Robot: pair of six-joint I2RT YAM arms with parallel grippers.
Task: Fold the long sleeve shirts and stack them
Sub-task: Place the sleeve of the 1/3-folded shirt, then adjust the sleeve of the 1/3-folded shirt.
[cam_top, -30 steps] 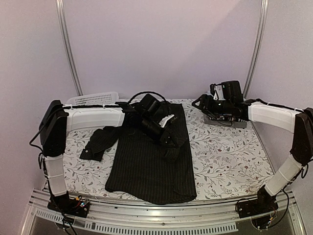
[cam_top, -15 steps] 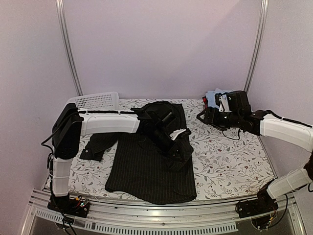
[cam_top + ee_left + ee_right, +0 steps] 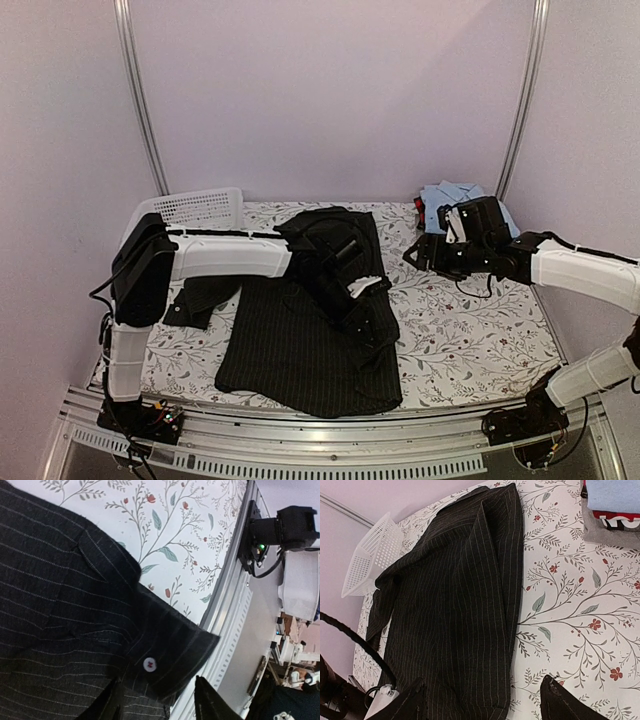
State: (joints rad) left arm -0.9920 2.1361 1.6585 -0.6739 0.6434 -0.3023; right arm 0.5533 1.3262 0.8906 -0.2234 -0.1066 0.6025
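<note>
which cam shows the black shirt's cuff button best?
Left wrist: the white button sits close up and sharp on the black shirt's cuff. Top external shows most of the shirt, but the left arm covers that spot. Right wrist shows only the shirt's striped body; no button is discernible.

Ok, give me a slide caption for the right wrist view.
Open right gripper over a floral table, black pinstriped shirt spread ahead, white mesh basket beyond it.
</note>
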